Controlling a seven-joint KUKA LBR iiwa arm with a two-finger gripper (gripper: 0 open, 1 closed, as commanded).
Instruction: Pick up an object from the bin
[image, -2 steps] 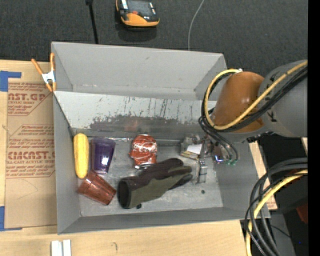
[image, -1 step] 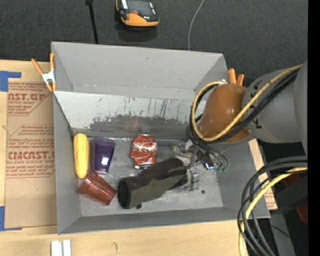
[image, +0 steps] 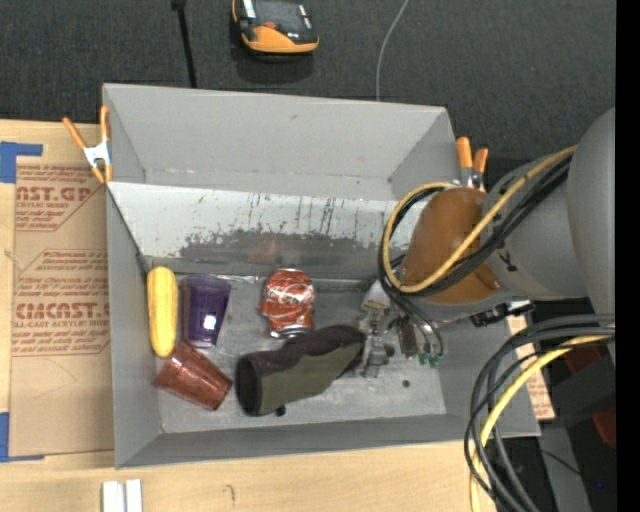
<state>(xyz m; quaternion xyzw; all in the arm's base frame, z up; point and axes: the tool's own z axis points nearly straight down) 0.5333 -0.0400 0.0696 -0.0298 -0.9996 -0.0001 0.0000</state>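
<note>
The pincer (image: 376, 345) sits low at the right end of a dark olive soft fabric roll (image: 300, 372) on the grey metal bin (image: 270, 130) floor, perhaps touching it; its opening I cannot tell; nothing is lifted, so grasp and raise remain

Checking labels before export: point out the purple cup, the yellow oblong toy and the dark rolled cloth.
purple cup (image: 207, 312), camera view, middle of its body.
yellow oblong toy (image: 162, 310), camera view, middle of its length.
dark rolled cloth (image: 300, 372), camera view, middle of the roll.

Dark cloth roll (image: 295, 378) in bin (image: 270, 130)
</note>
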